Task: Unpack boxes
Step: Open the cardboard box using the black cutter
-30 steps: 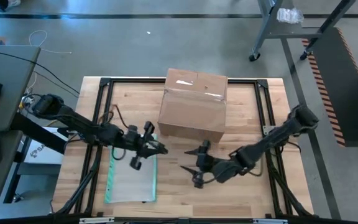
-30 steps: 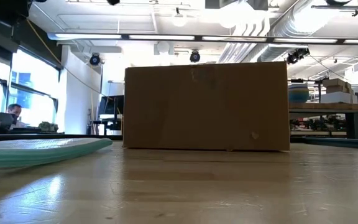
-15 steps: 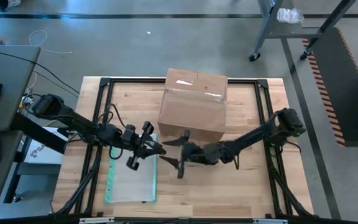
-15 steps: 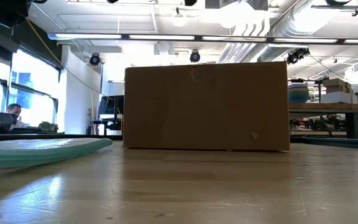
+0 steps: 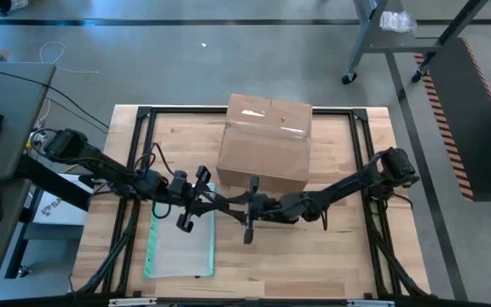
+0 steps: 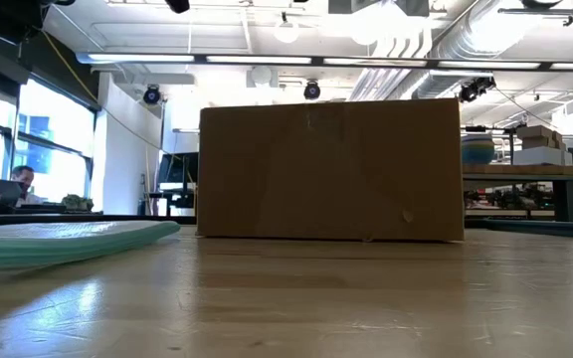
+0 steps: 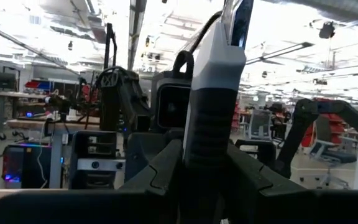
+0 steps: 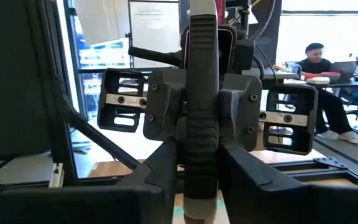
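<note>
Box location: the cardboard box (image 5: 262,149) sits on the far middle of the desk (image 5: 339,260), flaps down, with clear tape along its top seam.
Box handling: it is judged stiff but dentable and probably light. Its plain sides are too wide for one claw, so the taped seam and flap edges are the places to work.
Left claw (image 5: 214,202): it is closed on a grey-and-white tool (image 7: 210,93), in front of the box and above the desk.
Right claw (image 5: 240,203): it meets the left claw tip to tip, its fingers narrow against the same tool's ribbed handle.
Tool handling: it is rigid and slim, and the ribbed part gives grip.
Count: one box, one tool, one teal-edged clear pouch (image 5: 180,247) lying flat near the left claw, two claws.
</note>
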Controlling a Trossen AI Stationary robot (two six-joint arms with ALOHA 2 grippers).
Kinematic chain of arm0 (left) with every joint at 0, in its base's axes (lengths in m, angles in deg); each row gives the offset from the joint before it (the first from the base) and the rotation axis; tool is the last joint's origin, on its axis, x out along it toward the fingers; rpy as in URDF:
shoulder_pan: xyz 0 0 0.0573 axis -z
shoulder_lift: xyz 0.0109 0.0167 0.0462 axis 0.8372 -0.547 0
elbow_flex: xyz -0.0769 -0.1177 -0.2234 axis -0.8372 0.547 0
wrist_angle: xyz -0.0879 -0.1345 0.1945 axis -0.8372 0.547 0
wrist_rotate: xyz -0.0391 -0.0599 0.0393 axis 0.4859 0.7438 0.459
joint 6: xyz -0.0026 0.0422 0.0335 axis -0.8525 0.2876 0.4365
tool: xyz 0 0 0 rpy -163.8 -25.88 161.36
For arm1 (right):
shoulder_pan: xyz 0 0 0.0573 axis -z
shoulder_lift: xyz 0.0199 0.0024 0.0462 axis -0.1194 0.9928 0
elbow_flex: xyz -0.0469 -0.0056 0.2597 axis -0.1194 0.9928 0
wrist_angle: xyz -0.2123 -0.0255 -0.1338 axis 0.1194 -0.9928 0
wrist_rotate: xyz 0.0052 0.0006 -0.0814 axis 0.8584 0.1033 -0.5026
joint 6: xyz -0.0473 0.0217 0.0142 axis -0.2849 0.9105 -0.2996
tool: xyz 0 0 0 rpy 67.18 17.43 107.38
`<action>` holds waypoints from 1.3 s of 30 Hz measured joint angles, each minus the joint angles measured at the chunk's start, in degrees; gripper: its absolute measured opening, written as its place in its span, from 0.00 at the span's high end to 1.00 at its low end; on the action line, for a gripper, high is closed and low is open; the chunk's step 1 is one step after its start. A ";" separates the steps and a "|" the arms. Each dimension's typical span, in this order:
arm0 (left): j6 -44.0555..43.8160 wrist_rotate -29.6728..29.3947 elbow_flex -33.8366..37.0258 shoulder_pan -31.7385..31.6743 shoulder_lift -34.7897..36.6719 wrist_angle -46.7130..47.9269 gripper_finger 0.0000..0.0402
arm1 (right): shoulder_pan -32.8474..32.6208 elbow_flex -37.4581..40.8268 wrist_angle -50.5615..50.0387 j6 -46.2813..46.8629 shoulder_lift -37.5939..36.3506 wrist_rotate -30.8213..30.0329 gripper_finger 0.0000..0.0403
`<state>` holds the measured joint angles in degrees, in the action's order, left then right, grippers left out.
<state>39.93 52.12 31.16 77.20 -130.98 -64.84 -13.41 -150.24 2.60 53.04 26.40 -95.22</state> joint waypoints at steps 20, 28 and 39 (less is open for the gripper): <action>-1.81 -0.97 -0.04 0.33 3.24 6.10 0.50 | -3.37 -0.07 -13.40 5.81 -3.69 -8.48 0.84; -4.25 0.05 -0.04 -0.57 5.97 10.33 0.66 | -3.12 -0.07 -14.66 6.95 -3.69 -5.59 0.84; -7.18 -11.13 0.02 -0.09 5.84 13.96 0.91 | -2.79 -0.11 -25.47 4.60 -5.03 -9.19 0.76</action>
<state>32.75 40.99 31.18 77.12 -125.15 -50.88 -16.20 -150.35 -22.87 57.64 21.38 -104.41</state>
